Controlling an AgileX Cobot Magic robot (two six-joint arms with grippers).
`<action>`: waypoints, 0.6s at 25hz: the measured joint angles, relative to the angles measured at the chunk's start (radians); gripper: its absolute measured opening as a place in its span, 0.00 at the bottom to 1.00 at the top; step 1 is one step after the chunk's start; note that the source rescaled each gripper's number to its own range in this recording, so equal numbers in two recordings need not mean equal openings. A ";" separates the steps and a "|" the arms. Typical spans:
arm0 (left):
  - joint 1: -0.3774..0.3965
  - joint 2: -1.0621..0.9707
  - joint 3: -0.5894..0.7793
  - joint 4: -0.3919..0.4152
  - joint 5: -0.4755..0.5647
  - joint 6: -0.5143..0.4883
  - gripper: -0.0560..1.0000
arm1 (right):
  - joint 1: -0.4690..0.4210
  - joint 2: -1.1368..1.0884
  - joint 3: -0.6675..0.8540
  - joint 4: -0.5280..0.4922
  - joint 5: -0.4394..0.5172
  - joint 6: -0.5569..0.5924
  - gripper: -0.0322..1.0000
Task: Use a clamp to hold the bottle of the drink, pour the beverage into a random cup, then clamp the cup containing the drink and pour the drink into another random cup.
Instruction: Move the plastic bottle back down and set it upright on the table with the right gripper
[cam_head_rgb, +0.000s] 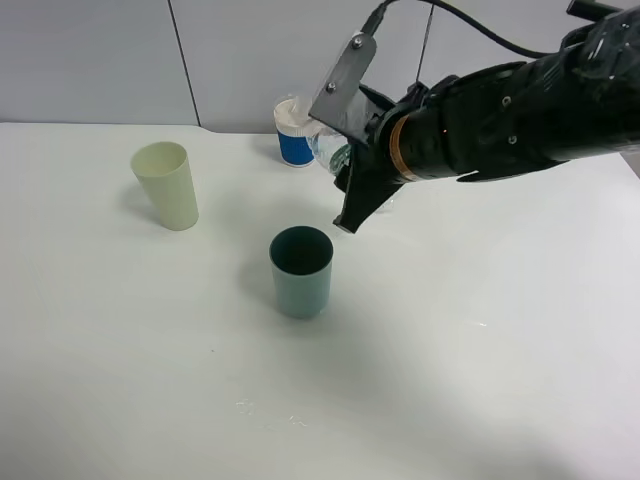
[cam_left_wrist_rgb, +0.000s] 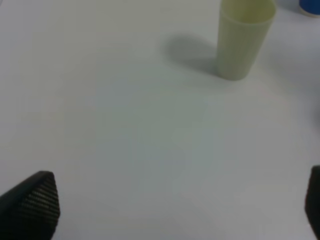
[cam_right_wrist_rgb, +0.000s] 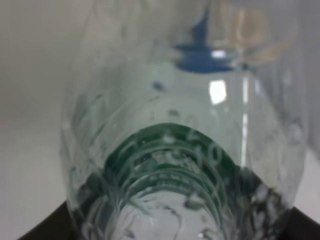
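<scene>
Black right gripper (cam_head_rgb: 350, 215) pinches clear green-labelled plastic bottle (cam_right_wrist_rgb: 175, 150) behind and slightly right of teal plastic tumbler (cam_head_rgb: 301, 270); pour pending, needs mouth over rim. Left gripper (cam_left_wrist_rgb: 172, 207) spread.

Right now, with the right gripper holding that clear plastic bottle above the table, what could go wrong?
1. The clear plastic bottle with the green label in the right gripper looks offset from the teal plastic tumbler; tipping here may spill onto the white table.
2. The bottle sits close to the blue-and-white paper cup; swinging could knock it over.
</scene>
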 joint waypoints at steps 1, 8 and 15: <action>0.000 0.000 0.000 0.000 0.000 0.005 1.00 | 0.000 -0.002 0.000 0.057 0.000 0.017 0.04; 0.000 0.000 0.000 0.000 0.000 0.005 1.00 | -0.025 -0.063 0.000 0.436 0.046 -0.070 0.04; 0.000 0.000 0.000 0.000 0.000 0.000 1.00 | -0.099 -0.186 0.020 0.677 0.060 -0.255 0.04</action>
